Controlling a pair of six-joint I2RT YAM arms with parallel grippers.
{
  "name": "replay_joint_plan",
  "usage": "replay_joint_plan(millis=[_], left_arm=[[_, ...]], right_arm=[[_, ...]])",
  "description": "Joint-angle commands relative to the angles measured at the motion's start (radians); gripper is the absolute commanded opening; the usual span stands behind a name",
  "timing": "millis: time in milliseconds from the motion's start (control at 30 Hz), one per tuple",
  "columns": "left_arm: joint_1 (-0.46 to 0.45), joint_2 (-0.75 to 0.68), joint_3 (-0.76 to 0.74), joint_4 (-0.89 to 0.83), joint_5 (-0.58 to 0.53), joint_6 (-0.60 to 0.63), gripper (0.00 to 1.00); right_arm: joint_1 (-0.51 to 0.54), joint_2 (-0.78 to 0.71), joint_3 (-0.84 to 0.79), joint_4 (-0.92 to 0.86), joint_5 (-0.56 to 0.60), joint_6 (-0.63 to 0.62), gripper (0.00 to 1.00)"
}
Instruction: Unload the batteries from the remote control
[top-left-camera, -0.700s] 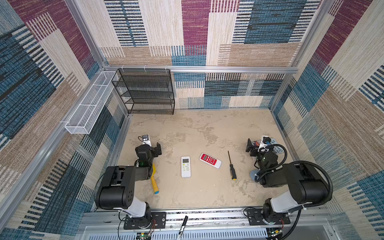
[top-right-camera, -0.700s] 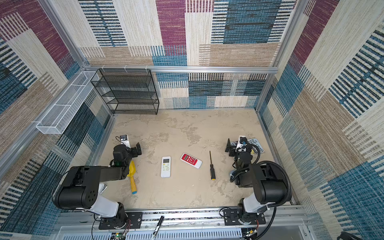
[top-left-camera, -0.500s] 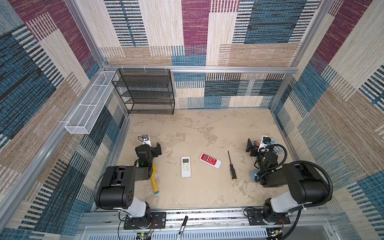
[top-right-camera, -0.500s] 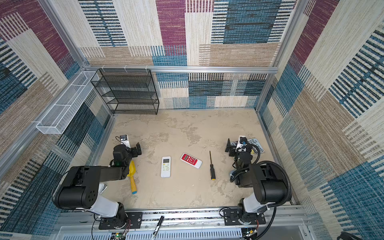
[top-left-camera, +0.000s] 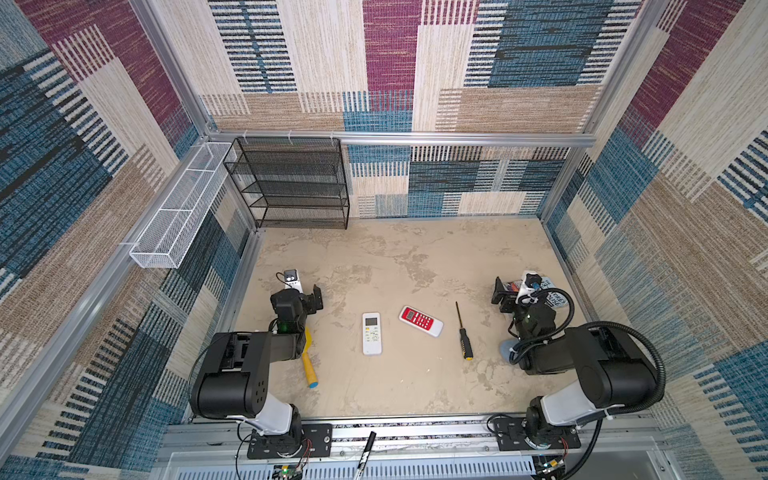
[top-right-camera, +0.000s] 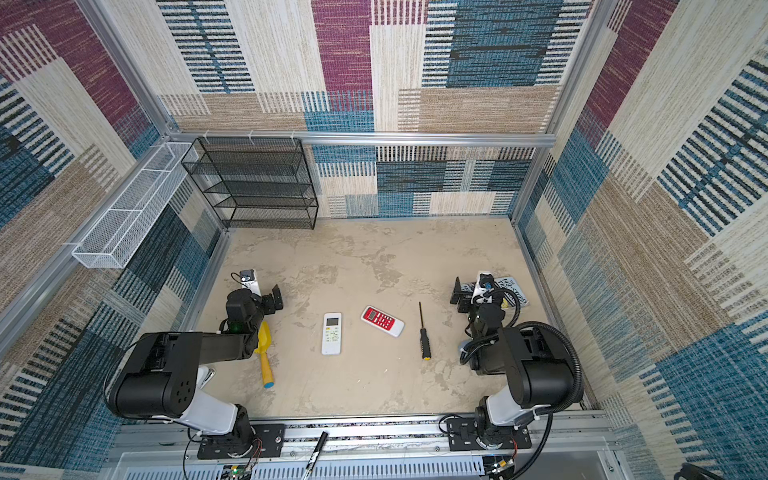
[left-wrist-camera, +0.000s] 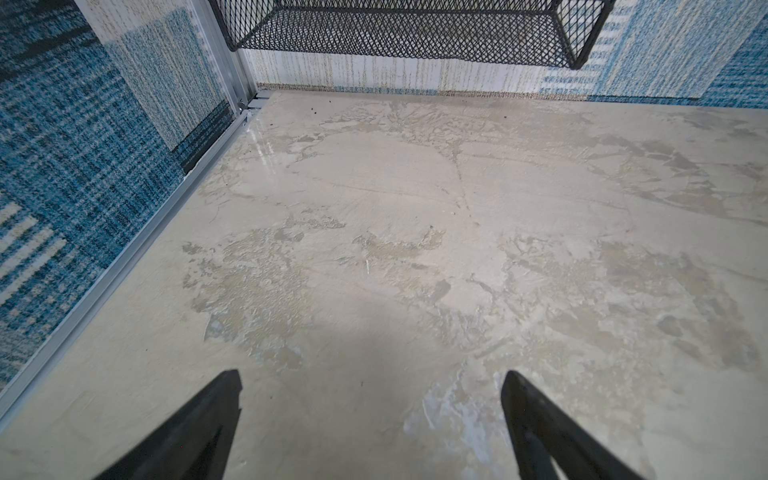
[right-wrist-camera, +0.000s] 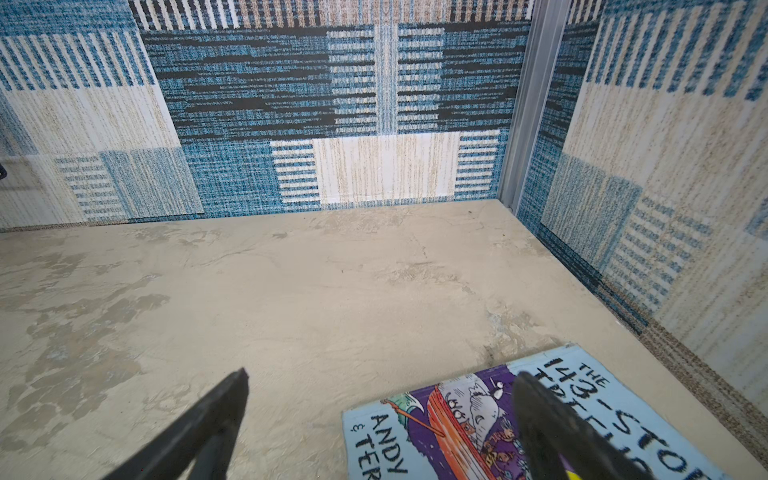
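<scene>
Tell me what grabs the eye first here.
Two remotes lie at the middle of the table, a white remote and a red remote, with a screwdriver just right of them. The left gripper and right gripper hang open and empty at opposite sides, the right one over a book.

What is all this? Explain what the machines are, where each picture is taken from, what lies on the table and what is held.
These are two robot arms, the left arm and the right arm, each ending in a two-finger gripper. Two pictures look down from overhead; two come from cameras on the wrists. On the table lie a white remote, a red remote, a screwdriver, a yellow scoop and a book. Both remotes lie buttons up. The left gripper and right gripper are both open, holding nothing.
</scene>
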Motion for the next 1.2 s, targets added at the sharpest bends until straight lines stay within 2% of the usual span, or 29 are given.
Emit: replay_joint_plan(millis=[0,967,1067,1167], left_arm=[[-0.001,-0.003,0.003,0.025,-0.012,0.021,0.99],[0.0,-0.016,-0.022,0.063,-0.006,0.024,0.99],[0.0,-0.067,-0.012,0.005,0.008,0.029,0.99],[-0.001,-0.127,0.044,-0.156,0.017,0.026,0.99]], right_arm=[[0.002,0.0,0.004,0.041,0.006,-0.002,1.0],[0.002,-0.005,0.006,0.035,-0.002,-0.007,1.0],[0.002,-0.035,0.04,-0.046,-0.041,-0.022,1.0],[0.002,-0.092,0.16,-0.308,-0.044,-0.037,1.0]])
